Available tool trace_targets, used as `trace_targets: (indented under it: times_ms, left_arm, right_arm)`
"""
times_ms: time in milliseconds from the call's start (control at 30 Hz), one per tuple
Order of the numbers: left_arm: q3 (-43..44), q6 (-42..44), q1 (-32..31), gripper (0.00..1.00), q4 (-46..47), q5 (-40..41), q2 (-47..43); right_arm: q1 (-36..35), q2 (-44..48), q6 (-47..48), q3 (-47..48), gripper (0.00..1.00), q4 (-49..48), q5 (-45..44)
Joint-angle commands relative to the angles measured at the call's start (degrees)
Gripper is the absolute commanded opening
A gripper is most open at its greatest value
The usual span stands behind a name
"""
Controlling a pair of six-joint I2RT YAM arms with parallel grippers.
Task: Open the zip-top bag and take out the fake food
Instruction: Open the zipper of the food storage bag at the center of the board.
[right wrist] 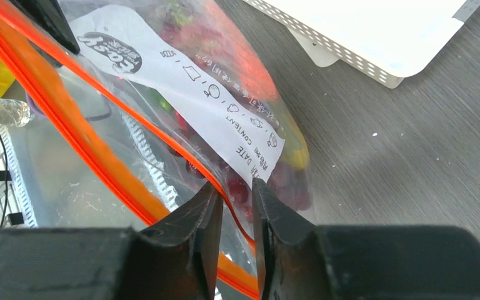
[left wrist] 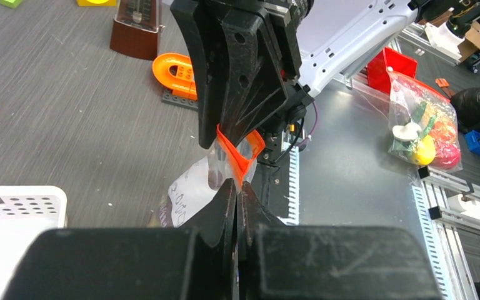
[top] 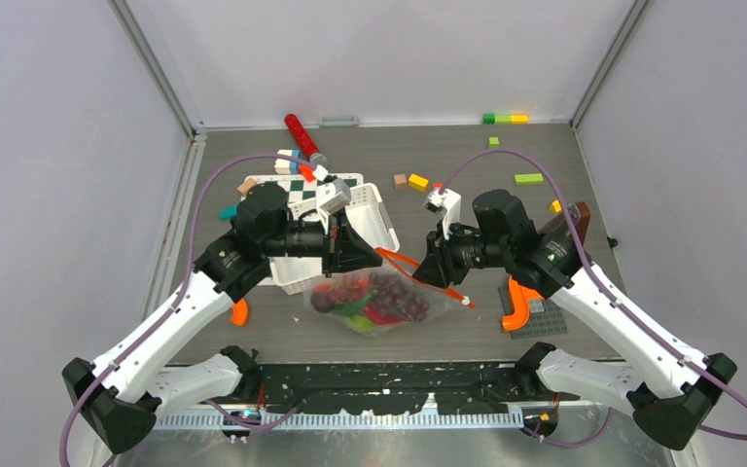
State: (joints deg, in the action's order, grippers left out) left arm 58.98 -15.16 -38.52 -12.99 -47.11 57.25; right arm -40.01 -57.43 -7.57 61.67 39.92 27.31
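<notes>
The zip-top bag (top: 379,304) hangs over the table's front middle, and its orange zip strip (top: 404,263) is stretched up between my two grippers. The fake food (top: 389,297) shows through the plastic as purple grapes, red and green pieces. My left gripper (top: 368,251) is shut on the end of the orange strip (left wrist: 237,156). My right gripper (right wrist: 237,194) stands a narrow gap apart, with one orange lip (right wrist: 181,153) and the bag wall (right wrist: 187,94) passing between the fingers. The other lip hangs apart, so the mouth gapes. Grapes (right wrist: 287,181) lie just beyond the fingertips.
The white slotted basket (top: 374,219) stands right behind the bag, on a checkered board (top: 302,187). Orange curved pieces (top: 517,306) and a grey baseplate (top: 540,313) lie at the right, and a brown block (top: 572,222) behind them. Coloured blocks and a red cylinder (top: 302,136) sit at the back.
</notes>
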Motion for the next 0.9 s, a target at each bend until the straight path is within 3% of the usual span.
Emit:
trace_targets:
  times_ms: [0, 167, 267, 433, 467, 667, 733, 767, 800, 867]
  left_arm:
    - [1.57, -0.35, -0.15, 0.0, 5.62, -0.26, -1.29]
    - [1.27, 0.03, -0.06, 0.0, 5.39, 1.15, -2.46]
    - [1.02, 0.15, -0.08, 0.0, 5.38, 1.61, -2.94]
    - [0.94, 0.77, -0.07, 0.02, 3.86, 3.61, -3.38]
    - [0.98, 0.96, -0.06, 0.06, 3.28, 4.72, -3.55]
    - [2.45, 0.2, -0.06, 0.44, 0.6, 11.79, -3.83]
    - [3.07, -1.01, -0.09, 0.52, 0.07, 13.37, -3.77]
    - [3.17, -1.52, -0.08, 0.63, -0.27, 14.21, -3.84]
    - [3.2, -2.12, -0.06, 0.86, -0.63, 15.11, -4.02]
    - [2.93, -2.57, -0.06, 0.93, -1.52, 17.04, -4.76]
  right_arm:
    - [-0.33, 3.02, -2.36, -1.28, 0.29, -2.92, 0.9]
    - [-0.34, 3.98, -3.5, -2.45, 0.35, -2.94, 0.74]
    - [-0.4, 3.77, -4.28, -2.87, 0.34, -3.11, 1.17]
    - [-0.46, 3.95, -6.79, -2.22, 0.03, -3.63, 0.36]
    - [-0.5, 4.42, -7.56, -2.01, 0.02, -3.71, -0.6]
    - [-0.51, 8.54, -13.89, -0.67, 0.0, -3.09, -8.19]
    - [-0.51, 9.77, -16.18, 0.69, 0.0, -0.7, -15.78]
    - [-0.51, 10.23, -17.72, 1.37, 0.0, 0.3, -17.85]
    - [-0.51, 10.32, -18.48, 2.85, 0.0, 3.05, -22.11]
    - [-0.46, 10.22, -21.29, 5.8, 0.0, 7.83, -29.01]
